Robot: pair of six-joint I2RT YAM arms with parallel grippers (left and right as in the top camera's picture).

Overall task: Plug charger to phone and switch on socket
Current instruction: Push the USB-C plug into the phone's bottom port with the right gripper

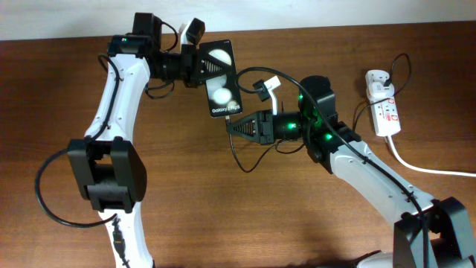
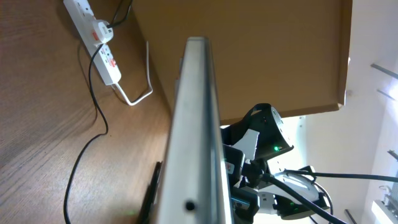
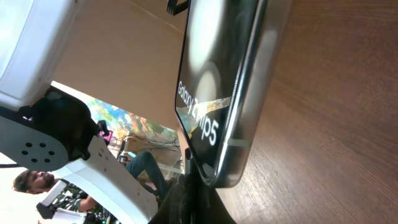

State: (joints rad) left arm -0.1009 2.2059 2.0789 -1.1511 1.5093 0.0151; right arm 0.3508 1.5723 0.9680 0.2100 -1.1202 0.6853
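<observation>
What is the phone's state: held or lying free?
Held. Overhead, the left gripper is shut on the phone, whose upper part sits between its fingers.

1. The left arm (image 1: 111, 112) rises from its base at the near left edge and reaches across toward the far side, elbow bent, forearm turned to the right.
2. The left gripper (image 1: 199, 65) points right, its jaws clamped on the side edge of the phone (image 1: 223, 74), which it holds off the surface.
3. The right arm (image 1: 372, 175) stretches from the near right corner toward the middle, with green lights glowing at its wrist (image 1: 297, 126).
4. The right gripper (image 1: 232, 126) points left, jaws closed on the plug end of the charger (image 1: 241, 168), its tip at the phone's lower edge.
</observation>
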